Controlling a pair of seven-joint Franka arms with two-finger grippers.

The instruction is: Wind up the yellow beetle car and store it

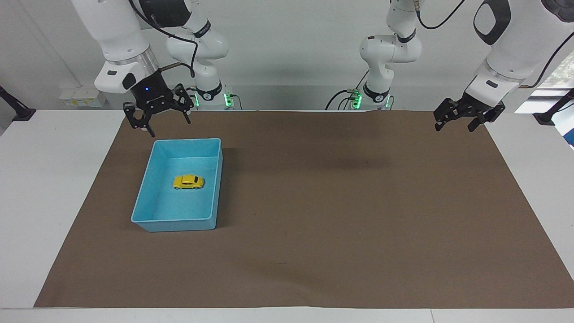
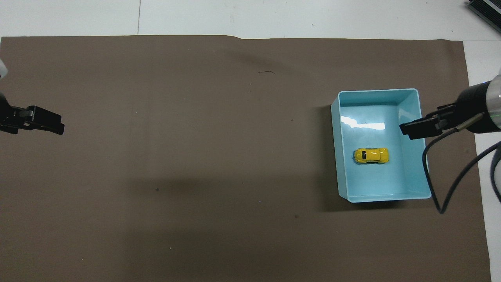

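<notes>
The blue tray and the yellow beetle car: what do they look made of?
Blue tray: likely moulded plastic, glossy; a bright glare patch on its floor. Yellow beetle car: hard, shiny painted shell with a small highlight; plastic or die-cast metal, cannot tell.

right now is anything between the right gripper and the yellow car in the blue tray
Nothing visible. The yellow beetle car lies alone on the floor of the blue tray, uncovered from above. The right gripper hangs open in the air by the tray's robot-side end.
</notes>
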